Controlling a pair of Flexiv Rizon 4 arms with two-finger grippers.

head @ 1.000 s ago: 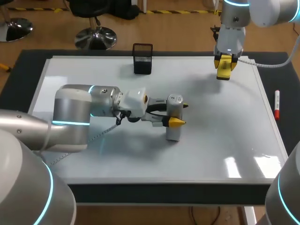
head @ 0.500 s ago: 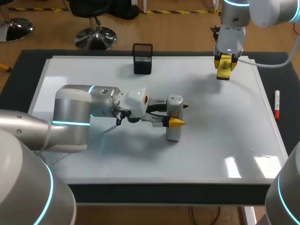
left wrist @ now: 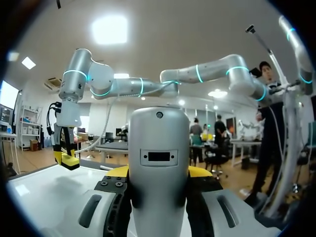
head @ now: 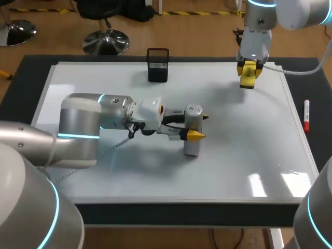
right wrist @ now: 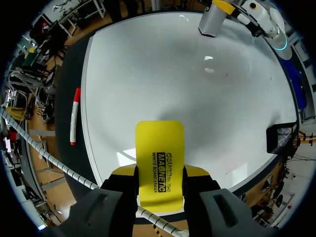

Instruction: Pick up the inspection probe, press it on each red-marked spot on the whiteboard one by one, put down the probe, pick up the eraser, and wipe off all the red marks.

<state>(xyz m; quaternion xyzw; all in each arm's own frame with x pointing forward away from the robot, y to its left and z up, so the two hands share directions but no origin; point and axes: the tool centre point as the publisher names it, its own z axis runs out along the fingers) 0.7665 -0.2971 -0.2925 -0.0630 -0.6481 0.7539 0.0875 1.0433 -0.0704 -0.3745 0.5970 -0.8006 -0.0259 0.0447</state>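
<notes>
At the middle of the head view the left arm (head: 78,124) reaches across the whiteboard (head: 244,155), coming in from the left edge of the frame. The left jaws pinch the inspection probe (head: 193,129) from both sides, one yellow tip showing at its near side. The probe is a silver-grey cylinder, upright, with its lower end above the board's surface just right of centre. In the left wrist view the probe (left wrist: 159,168) fills the space between the fingers and is clamped between them. The right arm (head: 290,13) enters from the upper right corner of the head view, and the right jaws hang over the board's upper right corner, pressed against the two sides of the yellow eraser (head: 248,74), which is held above the surface. In the right wrist view the eraser (right wrist: 159,163) sticks out ahead of the fingers, with the whiteboard (right wrist: 187,89) spread out beyond it and the probe (right wrist: 213,19) held up at its far side. A black mesh cup (head: 157,65) sits at the board's upper edge, left of centre. A red marker (head: 306,115) lies off the board on the dark worktop (head: 31,67), along the right-hand edge of the frame.
</notes>
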